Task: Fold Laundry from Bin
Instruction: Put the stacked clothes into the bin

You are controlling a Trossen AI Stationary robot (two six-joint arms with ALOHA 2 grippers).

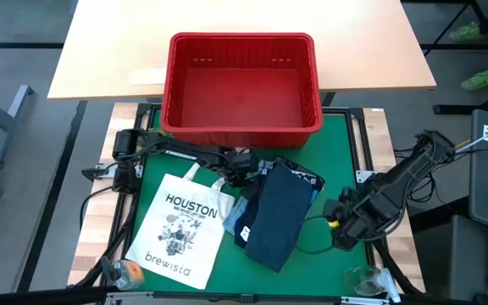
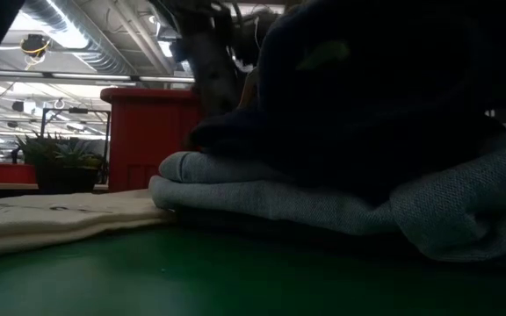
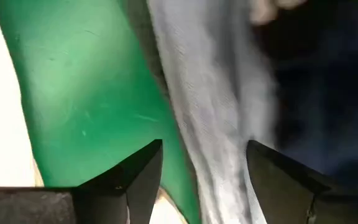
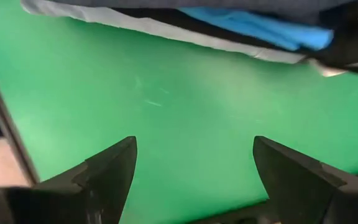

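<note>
Finishing the stacking step, judging by the empty red bin [image 1: 241, 85] at twelve o'clock: folded laundry [image 1: 276, 212] lying mid-mat, navy piece topmost. Left gripper [image 3: 201, 180] part open, empty, hovering at the pile's pale edge. Right gripper [image 4: 194, 171] waiting at four o'clock, wide, empty. Next, probably squaring the stack.

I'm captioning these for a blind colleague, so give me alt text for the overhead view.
A pile of folded laundry, a dark navy garment on top, lies on a green mat beside a white tote bag. Behind it stands an empty red bin. The left gripper is at the pile's edge; the right gripper is apart, open.
</note>
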